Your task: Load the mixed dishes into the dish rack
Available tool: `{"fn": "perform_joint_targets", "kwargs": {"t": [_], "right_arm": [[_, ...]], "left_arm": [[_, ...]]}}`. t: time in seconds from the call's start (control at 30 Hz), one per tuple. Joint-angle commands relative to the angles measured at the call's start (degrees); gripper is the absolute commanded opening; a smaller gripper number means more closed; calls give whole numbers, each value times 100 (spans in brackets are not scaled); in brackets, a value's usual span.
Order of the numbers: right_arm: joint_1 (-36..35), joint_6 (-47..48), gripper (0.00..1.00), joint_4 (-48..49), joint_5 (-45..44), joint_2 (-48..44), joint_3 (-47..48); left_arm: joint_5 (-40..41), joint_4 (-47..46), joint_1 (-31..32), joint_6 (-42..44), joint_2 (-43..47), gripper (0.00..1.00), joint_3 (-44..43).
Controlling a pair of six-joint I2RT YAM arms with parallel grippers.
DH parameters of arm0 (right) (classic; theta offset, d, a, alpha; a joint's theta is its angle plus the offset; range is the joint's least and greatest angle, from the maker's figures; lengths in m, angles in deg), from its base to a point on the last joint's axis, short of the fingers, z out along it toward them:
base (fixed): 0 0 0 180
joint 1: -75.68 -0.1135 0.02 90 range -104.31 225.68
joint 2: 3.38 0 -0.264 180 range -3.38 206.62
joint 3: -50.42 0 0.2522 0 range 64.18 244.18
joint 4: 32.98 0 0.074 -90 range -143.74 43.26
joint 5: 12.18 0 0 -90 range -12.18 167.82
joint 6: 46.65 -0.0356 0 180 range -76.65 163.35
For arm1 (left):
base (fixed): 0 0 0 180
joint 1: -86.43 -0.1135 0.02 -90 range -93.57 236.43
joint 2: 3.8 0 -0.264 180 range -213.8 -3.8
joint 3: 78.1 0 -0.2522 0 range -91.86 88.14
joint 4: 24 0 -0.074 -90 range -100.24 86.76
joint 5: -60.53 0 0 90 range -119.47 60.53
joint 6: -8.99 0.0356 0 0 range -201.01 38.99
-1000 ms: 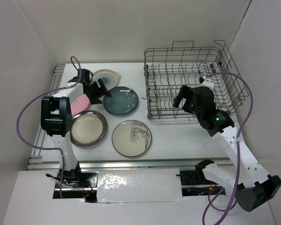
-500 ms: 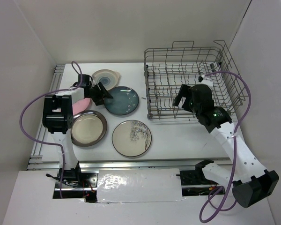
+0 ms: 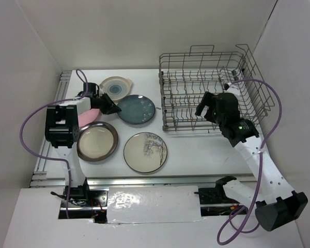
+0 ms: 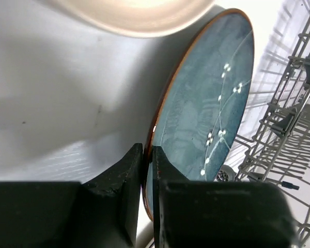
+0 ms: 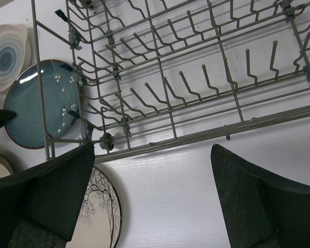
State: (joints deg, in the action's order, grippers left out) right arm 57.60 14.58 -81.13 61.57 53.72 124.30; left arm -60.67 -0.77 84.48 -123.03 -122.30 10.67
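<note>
since a second ago the left end effector [image 3: 108, 105] has shifted slightly left and toward the near side, and the dark teal speckled plate [image 3: 137, 109] sits a touch closer to the dish rack [image 3: 188, 93]; the right end effector [image 3: 203, 106] has edged a little to the right; seen from the left wrist, the left fingers [image 4: 121, 181] are pinched onto the teal plate's left rim, one on each face; whether that edge is lifted off the worktop [image 3: 196, 150] cannot be told; the right end effector hangs over the rack's near wall, its jaws spread wide and holding nothing; no plates are in the rack, which stands at the far right of the worktop; the other four plates lie flat to its left: the cream plate with blue centre [image 3: 115, 87] just behind the teal one, the pink plate [image 3: 88, 116] partly hidden under the left arm, the brown-rimmed cream plate [image 3: 97, 141] nearer, and the grey plate with branch drawing [image 3: 145, 152] beside it.
</note>
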Motion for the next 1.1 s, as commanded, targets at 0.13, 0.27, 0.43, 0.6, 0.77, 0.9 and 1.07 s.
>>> {"fn": "perform_joint_targets", "kwargs": {"t": [0.13, 0.27, 0.43, 0.6, 0.77, 0.9, 1.07], "right_arm": [[95, 39, 100, 20, -27, -243, 79], [121, -14, 100, -24, 34, -200, 61], [130, 91, 100, 64, 411, -234, 70], [130, 65, 100, 38, 412, -235, 105], [139, 65, 100, -6, 307, -252, 167], [130, 12, 100, -59, 219, -305, 298], [121, -120, 100, -191, -132, -656, 553]], "left_arm": [[-88, 151, 20, 159, 335, 0, -181], [-36, 352, 11, 212, 538, 0, -163], [-70, 318, -6, 343, 1275, 0, 285], [-44, 713, -6, 572, 2030, 0, 242], [70, 1328, 11, 941, 2401, 0, -285], [210, 1697, 20, 1081, 2796, 0, -899], [834, 2453, 336, 1231, 2824, 0, -2391]]}}
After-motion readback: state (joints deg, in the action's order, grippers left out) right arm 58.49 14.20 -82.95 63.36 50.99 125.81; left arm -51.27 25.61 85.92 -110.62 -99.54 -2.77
